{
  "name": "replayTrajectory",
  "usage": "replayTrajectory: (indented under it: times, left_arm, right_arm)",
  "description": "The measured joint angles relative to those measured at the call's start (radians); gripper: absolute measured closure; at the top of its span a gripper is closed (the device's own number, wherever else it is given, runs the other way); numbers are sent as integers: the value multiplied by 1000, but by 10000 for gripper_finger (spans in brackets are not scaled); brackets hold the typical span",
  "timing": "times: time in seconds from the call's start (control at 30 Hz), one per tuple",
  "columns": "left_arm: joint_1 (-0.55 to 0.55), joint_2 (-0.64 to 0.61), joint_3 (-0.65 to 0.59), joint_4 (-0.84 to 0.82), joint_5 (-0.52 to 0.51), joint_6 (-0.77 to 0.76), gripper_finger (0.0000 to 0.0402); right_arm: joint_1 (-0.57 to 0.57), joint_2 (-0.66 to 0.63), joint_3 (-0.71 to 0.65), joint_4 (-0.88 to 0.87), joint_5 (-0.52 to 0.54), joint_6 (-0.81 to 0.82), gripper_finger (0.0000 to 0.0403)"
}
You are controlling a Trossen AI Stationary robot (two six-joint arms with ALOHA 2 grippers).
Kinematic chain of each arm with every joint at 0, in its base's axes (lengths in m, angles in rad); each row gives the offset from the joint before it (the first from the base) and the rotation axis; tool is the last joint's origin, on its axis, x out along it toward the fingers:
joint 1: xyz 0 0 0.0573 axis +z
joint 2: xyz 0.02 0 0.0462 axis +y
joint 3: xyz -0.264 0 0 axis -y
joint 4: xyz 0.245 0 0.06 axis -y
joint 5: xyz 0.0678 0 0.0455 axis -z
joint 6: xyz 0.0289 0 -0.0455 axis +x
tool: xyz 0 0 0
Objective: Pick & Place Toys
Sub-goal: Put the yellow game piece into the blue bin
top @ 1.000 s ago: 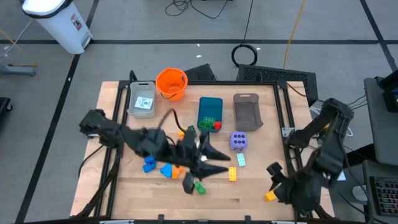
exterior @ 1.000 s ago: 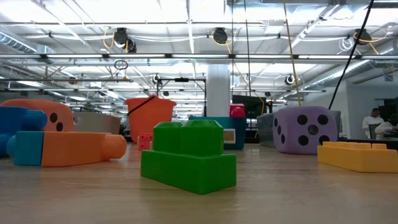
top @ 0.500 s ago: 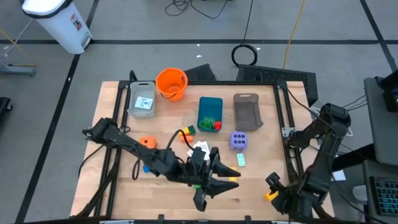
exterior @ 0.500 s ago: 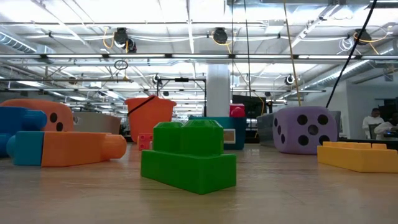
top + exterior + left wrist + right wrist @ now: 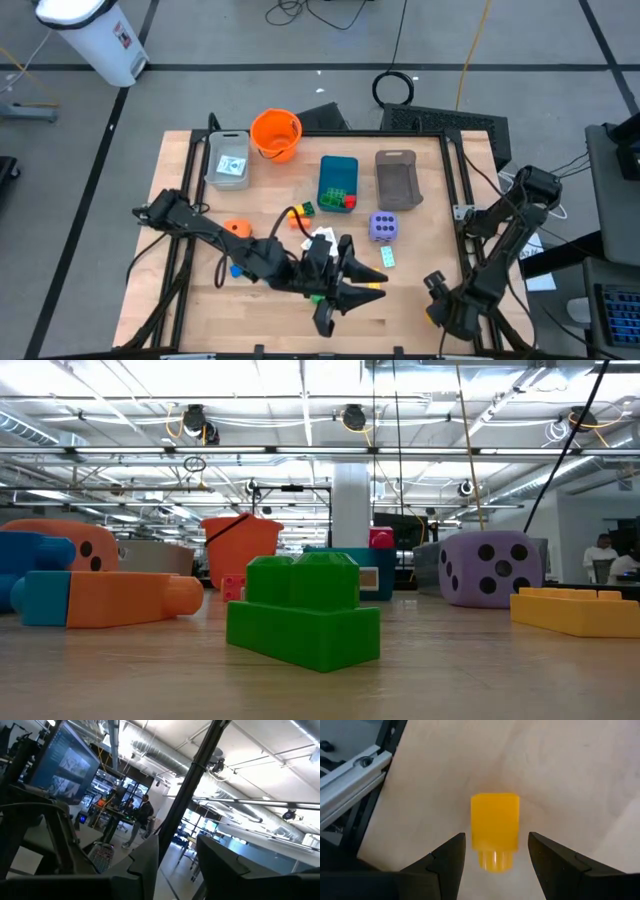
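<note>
My right gripper (image 5: 496, 840) hangs open just above the table's near right corner (image 5: 440, 306). Its fingers stand on either side of a yellow-orange brick (image 5: 495, 836), which lies flat on the wood, and do not touch it. My left gripper (image 5: 366, 290) is open and tipped upward above the middle of the near side. Its wrist view shows only the room between its fingers (image 5: 176, 847). Below it lie a green brick (image 5: 303, 620), a yellow brick (image 5: 578, 610) and an orange-and-blue brick (image 5: 105, 598). An orange die (image 5: 236, 228) and a purple die (image 5: 382, 226) stand on the table.
Along the far side stand a grey tray (image 5: 228, 160), an orange bucket (image 5: 276, 135), a teal tray (image 5: 338, 182) holding green and red bricks, and a brown tray (image 5: 397, 180). Cards (image 5: 387, 258) lie mid-table. A metal frame rail (image 5: 350, 780) borders the table beside the right gripper.
My right gripper has come down toward the yellow-orange brick at the near right corner, its jaws staying apart. My left arm swung toward the table's near edge and uncovered the orange die, then stopped. No toy has moved.
</note>
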State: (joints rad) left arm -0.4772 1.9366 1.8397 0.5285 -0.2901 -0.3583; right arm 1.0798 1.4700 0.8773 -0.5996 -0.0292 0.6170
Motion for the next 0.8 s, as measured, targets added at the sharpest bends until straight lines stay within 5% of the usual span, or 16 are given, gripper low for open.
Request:
replayTrajectory:
  times: [0.47,0.8]
  left_arm:
    - [13,0,0,-3,0,-44,273]
    - [13,0,0,-4,0,-70,275]
  right_arm:
    - [-2,0,-102,133,86,-2,197]
    - [-92,-12,-113,201,106,-36,275]
